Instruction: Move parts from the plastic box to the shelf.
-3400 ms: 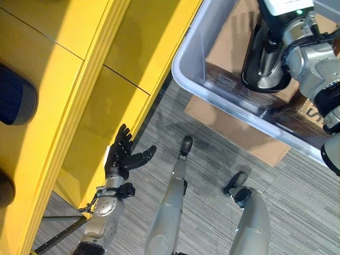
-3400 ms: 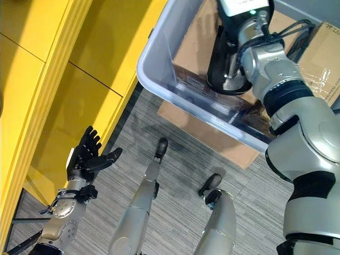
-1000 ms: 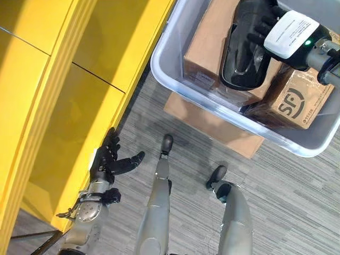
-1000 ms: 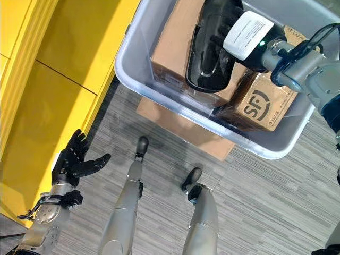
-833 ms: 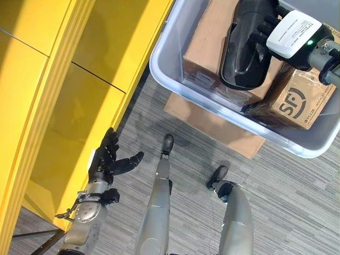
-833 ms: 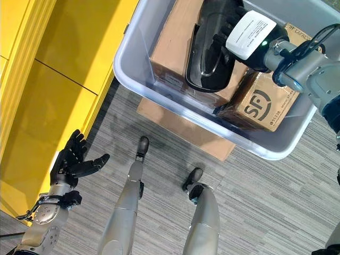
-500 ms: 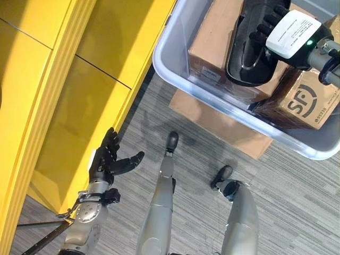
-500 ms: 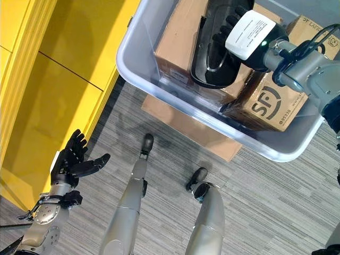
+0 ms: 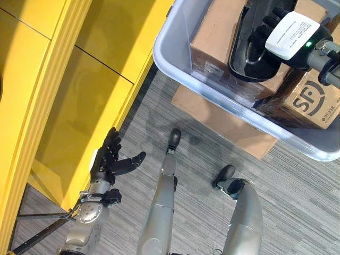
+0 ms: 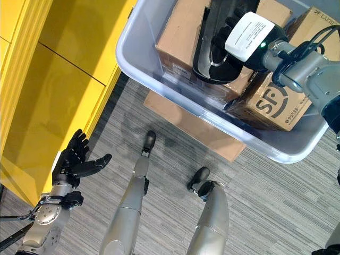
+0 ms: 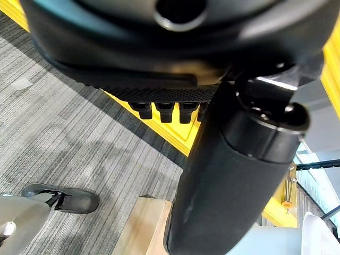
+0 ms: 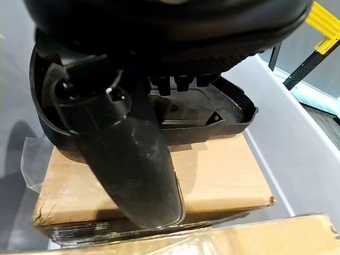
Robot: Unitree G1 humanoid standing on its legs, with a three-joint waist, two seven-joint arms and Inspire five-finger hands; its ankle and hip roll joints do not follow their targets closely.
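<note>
The grey plastic box sits at the upper right with cardboard cartons in it. A black hollow plastic part lies on top of one carton. My right hand rests over this part: its fingers reach into the hollow and its thumb lies outside the rim, all fairly straight. My left hand hangs low beside the yellow shelf, open and holding nothing.
A second, printed carton fills the box's near right corner. A cardboard carton stands on the grey carpet under the box. The shelf's yellow front runs along the whole left side.
The whole picture has shifted, so the camera moved. My right hand stays on the black part, its fingers as spread as a second ago. The left hand keeps its pose.
</note>
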